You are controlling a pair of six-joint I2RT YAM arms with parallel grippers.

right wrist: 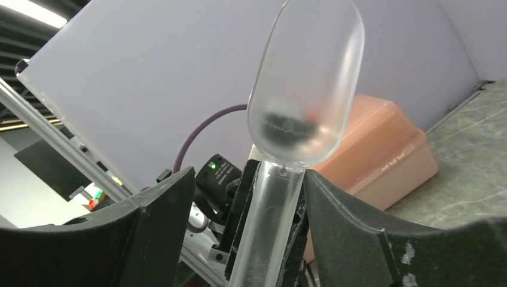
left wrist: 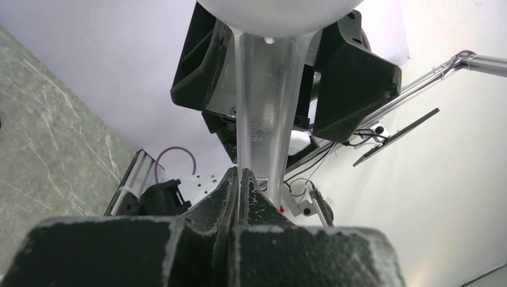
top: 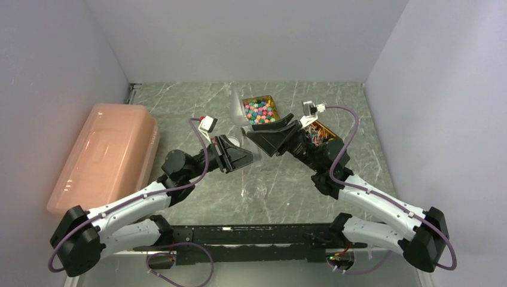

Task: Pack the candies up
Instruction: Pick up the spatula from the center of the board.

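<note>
A clear plastic scoop (top: 237, 110) stands upright over the table's middle, and its bowl (right wrist: 308, 84) looks empty. My left gripper (left wrist: 242, 174) is shut on the lower end of the scoop's handle (left wrist: 266, 119). My right gripper (right wrist: 248, 179) is open, with one finger on each side of the handle, higher up. The pea-sized multicoloured candies (top: 259, 111) fill a square gold tin just behind the scoop. A second gold tin (top: 323, 133) with wrapped pieces is mostly hidden behind my right wrist. In the top view the two grippers, left (top: 242, 150) and right (top: 266, 136), meet tip to tip.
A long pink lidded box (top: 107, 156) lies on the left of the table, also in the right wrist view (right wrist: 382, 155). A small clear round thing (top: 254, 191) sits on the grey marbled table in front of the grippers. White walls close in three sides.
</note>
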